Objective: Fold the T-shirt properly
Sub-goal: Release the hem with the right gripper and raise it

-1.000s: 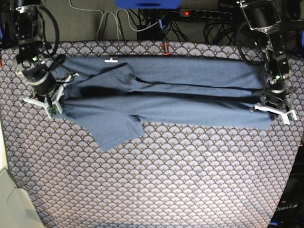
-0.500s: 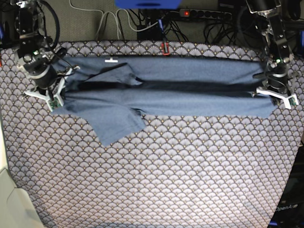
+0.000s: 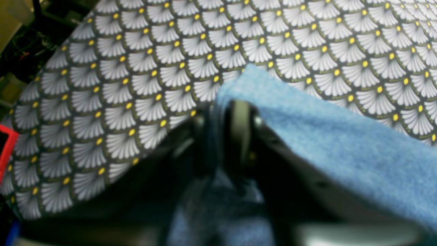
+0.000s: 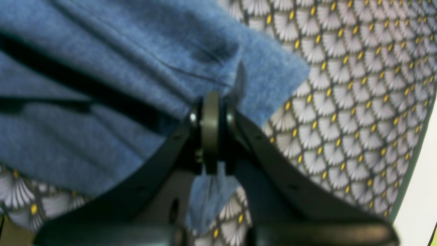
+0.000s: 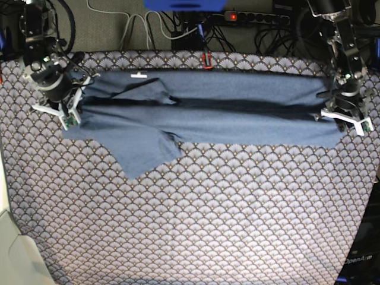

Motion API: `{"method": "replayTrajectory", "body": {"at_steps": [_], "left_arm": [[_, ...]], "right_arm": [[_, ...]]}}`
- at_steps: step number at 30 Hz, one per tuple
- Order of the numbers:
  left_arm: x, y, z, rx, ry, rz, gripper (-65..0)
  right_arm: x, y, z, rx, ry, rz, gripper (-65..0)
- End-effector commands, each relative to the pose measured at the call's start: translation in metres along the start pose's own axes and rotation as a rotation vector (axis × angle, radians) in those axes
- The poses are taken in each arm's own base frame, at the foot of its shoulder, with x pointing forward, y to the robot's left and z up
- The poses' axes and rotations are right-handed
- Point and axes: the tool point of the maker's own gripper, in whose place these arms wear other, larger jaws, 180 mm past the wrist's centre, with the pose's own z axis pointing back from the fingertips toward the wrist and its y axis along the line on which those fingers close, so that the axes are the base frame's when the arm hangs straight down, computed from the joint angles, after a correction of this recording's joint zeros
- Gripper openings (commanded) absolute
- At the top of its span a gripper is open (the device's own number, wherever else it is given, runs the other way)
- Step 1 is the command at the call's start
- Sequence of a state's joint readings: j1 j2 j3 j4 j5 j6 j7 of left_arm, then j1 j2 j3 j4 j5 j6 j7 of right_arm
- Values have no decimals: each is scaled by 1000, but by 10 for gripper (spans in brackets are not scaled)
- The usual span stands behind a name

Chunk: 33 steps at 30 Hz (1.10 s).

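The slate-blue T-shirt lies as a long folded band across the back of the table, its white neck label at the far edge and one sleeve sticking out toward the front. My right gripper is at the band's left end. In the right wrist view it is shut on a pinch of the T-shirt. My left gripper is at the right end. In the blurred left wrist view its jaws stand slightly apart, with the T-shirt's corner draped over one finger.
The fan-scale tablecloth covers the table. Cables and a power strip run behind the back edge, beside a small red item. A pale surface borders the front left corner.
Both grippers carried the shirt's front edge toward the back, so the band is narrower. The left gripper's jaws have come apart.
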State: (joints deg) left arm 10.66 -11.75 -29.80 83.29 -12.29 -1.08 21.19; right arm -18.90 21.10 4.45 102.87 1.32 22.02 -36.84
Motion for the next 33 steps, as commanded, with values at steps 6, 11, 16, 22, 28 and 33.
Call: {"method": "replayTrajectory", "body": {"at_steps": [6,11,16,22,28,33], "left_arm": [[6,9,4,14,-28,-17,-415],[-15,14,0,28,28,-10,-414],[-23,15,-1,26,48,15,-414],[-28,16,1,12,59,59,-413],[-34,14,2,8,73,56,-412],[-36,13,2,8,76,58,-412]], "right_arm": [[8,-12,6,-35,1,15,-528],[20,-3,14,-29,-38,11,-416],[20,0,18,-23,-42,19,-344],[23,-15,26,-47,-58,33,-341],[61,-31,32,-88,-146,49,-334],[102,-33,19,-54,-131,127,-330]]}}
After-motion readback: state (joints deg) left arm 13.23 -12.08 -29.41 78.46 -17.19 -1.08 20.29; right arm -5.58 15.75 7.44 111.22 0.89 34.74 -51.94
